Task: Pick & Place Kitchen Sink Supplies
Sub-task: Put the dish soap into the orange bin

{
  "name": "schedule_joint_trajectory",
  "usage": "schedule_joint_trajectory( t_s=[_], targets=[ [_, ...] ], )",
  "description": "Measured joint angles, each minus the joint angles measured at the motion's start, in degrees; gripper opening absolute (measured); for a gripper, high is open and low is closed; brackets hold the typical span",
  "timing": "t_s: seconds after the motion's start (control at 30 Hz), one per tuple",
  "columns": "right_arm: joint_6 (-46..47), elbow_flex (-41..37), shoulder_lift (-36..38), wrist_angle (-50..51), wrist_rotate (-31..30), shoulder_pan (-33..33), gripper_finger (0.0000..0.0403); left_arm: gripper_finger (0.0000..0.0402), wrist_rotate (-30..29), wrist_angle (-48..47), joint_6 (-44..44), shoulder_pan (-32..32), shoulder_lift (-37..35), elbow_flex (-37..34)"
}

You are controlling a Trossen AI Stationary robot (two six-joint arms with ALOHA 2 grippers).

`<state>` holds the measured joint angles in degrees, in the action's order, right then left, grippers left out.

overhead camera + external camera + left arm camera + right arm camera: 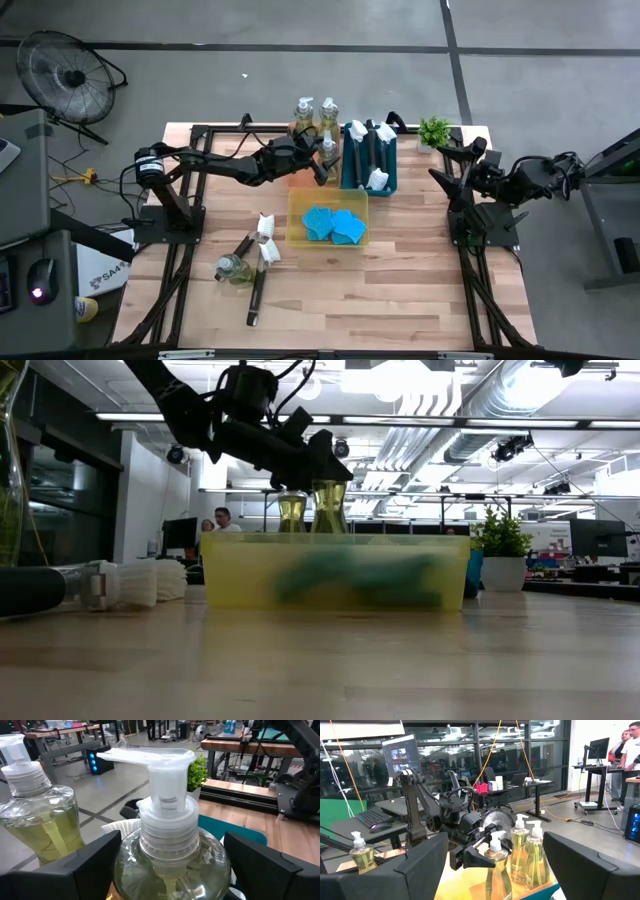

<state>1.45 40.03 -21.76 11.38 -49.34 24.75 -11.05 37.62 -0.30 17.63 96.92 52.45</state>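
Three clear soap bottles with white pump tops (318, 120) stand in the orange plastic tray (297, 178); the left gripper (322, 168) straddles the nearest one, its fingers (87, 865) apart on either side, not touching. Right gripper (447, 160) waits at the table's right edge, fingers apart.

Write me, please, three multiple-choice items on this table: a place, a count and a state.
1. The blue sponges lie: A in the yellow tray; B in the teal tray; C on bare wood.
2. Soap bottles standing by the left gripper: A one; B three; C five.
3. The right gripper is: A shut on a brush; B shut on a sponge; C open and empty.
Key: 1 A, they sit inside its walls. 2 B, three cluster there. 3 C, its fingers stand apart with nothing between.
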Motion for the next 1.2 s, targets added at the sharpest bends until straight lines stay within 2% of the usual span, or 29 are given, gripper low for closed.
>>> schedule_joint_trajectory(
  t_s=[0.47, 0.9, 1.1, 1.2],
  targets=[
    [-0.01, 0.01, 0.00, 0.00, 0.00, -0.02, 0.0321, 0.0348, -3.03, 1.87, 0.55, -0.02, -1.02, -0.13],
    [0.00, 0.00, -0.02, 0.00, 0.02, -0.02, 0.0321, 0.0348, -4.60, 1.11, 5.56, -1.19, -8.49, -0.13],
    [-0.01, 0.00, 0.00, 0.02, 0.01, -0.02, 0.0321, 0.0348, -0.90, -3.55, 6.48, -1.92, -15.90, -0.13],
    [0.00, 0.00, 0.00, 0.00, 0.00, 0.00, 0.0321, 0.0348, 3.39, -7.99, 6.08, -1.92, -20.61, -0.13]
  ],
)
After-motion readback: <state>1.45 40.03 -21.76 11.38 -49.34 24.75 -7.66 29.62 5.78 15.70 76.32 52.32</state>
